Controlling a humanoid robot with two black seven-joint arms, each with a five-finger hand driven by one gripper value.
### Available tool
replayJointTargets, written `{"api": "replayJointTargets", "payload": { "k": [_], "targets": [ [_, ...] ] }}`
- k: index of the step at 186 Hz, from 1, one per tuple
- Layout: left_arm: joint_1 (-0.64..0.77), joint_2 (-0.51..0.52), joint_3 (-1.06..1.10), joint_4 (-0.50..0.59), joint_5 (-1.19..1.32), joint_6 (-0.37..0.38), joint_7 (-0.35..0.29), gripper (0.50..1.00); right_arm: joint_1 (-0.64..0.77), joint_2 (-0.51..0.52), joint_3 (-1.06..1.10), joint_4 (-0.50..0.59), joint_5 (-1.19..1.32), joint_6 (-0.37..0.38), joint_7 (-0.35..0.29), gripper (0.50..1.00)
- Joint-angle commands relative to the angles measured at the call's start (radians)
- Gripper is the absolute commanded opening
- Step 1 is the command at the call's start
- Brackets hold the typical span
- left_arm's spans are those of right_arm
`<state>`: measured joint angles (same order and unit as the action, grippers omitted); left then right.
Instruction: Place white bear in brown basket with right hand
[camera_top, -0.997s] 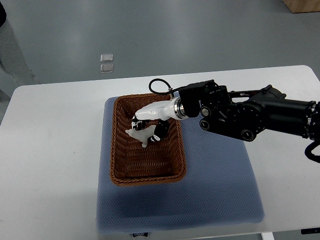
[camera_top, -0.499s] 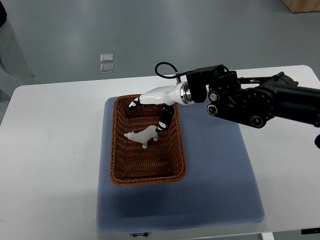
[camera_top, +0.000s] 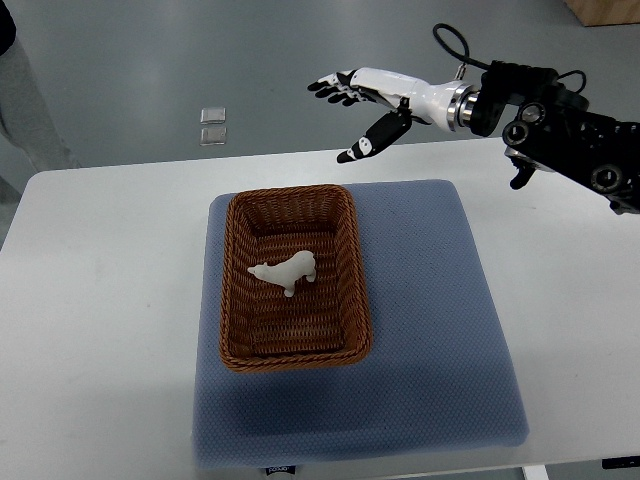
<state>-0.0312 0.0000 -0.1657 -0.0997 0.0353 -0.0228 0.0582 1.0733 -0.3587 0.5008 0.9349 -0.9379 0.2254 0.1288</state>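
The small white toy bear (camera_top: 287, 271) lay on the floor of the brown woven wicker basket (camera_top: 232, 300), toward its far half. The basket sat on a blue-grey padded mat (camera_top: 440, 330) on the white worktop (camera_top: 100, 300). The right robot hand (camera_top: 368, 95) hung beyond the basket's far right corner, fingers spread, holding nothing.

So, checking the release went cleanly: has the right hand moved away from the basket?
Yes. The right hand has lifted up and back beyond the basket, open; the bear lies inside.
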Motion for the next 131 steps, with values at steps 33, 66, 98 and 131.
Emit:
{"api": "replayJointTargets", "payload": {
  "k": [33,66,98,131],
  "targets": [
    [-0.001,0.000,0.000,0.000,0.000,0.000,0.000,1.000,-0.243,0.052,0.450,-0.097,0.258,0.000,0.000,0.913],
    [0.001,0.000,0.000,0.000,0.000,0.000,0.000,1.000,-0.308,0.109,0.528,-0.166,0.560,-0.004,0.000,0.913],
    [0.001,0.000,0.000,0.000,0.000,0.000,0.000,1.000,-0.320,0.116,0.570,-0.272,0.767,-0.023,0.002,0.913],
    [-0.001,0.000,0.000,0.000,0.000,0.000,0.000,1.000,-0.322,0.139,0.578,-0.343,0.880,-0.020,0.000,0.913]
  ]
}}
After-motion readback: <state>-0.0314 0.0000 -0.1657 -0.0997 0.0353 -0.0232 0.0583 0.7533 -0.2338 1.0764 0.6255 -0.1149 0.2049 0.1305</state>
